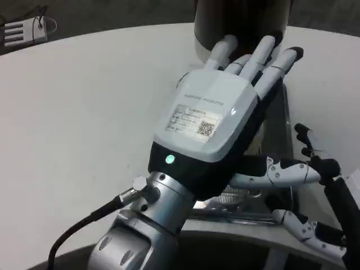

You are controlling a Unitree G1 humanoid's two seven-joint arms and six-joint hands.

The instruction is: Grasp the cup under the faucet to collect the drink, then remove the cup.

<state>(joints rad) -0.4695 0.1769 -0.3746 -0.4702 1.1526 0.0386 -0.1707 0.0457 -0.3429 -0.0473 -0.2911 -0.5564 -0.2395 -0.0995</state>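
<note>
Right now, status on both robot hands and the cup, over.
Left robot hand raised, fingers extended toward the dark cylindrical dispenser; grip not discernible. Right robot hand low beside the shiny metal drip tray, fingers apart. Cup hidden behind left hand.

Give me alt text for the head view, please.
The robot's left hand, white-backed, reaches with straight fingers toward a dark cylindrical drink dispenser on the round white table. Its right hand waits, fingers spread, at lower right by a shiny metal drip tray.

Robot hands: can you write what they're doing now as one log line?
left hand: raised, fingers reaching to dispenser | right hand: low, fingers apart, holding nothing | cup: hidden
</note>
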